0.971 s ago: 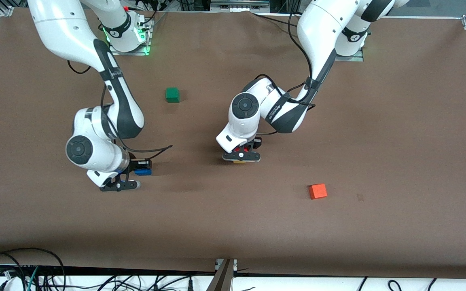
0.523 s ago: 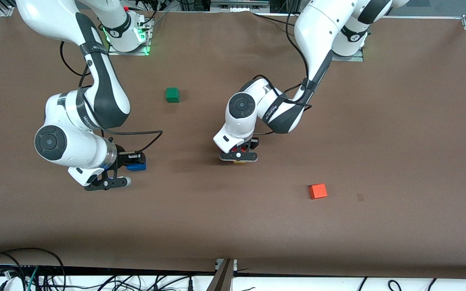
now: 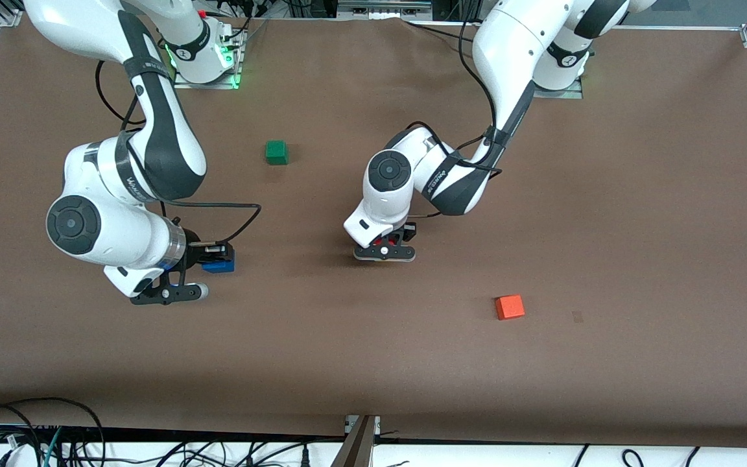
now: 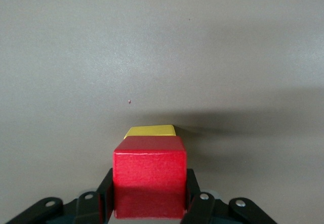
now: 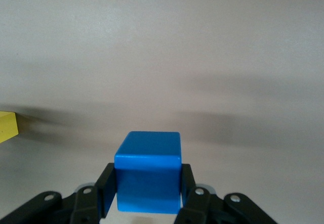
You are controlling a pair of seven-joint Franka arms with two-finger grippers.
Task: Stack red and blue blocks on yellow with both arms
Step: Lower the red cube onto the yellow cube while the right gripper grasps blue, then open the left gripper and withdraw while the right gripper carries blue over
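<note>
Two grippers are each clamped on a cube. The left gripper [image 3: 391, 245], near the middle of the tabletop [image 3: 639, 214], has its fingers [image 4: 198, 204] pressed against the sides of the red block [image 4: 150, 176], and the left wrist view shows that block directly above the yellow cube [image 4: 150, 131], of which only a thin strip of its top face peeks out; whether the two touch I cannot tell. From the front the arm's wrist covers nearly all of both, leaving just a fleck of red. The right gripper [image 3: 213, 258], toward the right arm's end of the tabletop, grips the blue block [image 3: 219, 264] between its fingers [image 5: 191, 201] and holds it clear above the brown surface. In the right wrist view a corner of yellow is cut off at the frame's edge. A green cube [image 3: 276, 152] sits alone nearer the robots' bases, between the two arms, and an orange cube [image 3: 509, 307] lies nearer the front camera, toward the left arm's end, both well apart from the grippers. Wide bare brown surface separates the two grippers and stretches to every edge.
</note>
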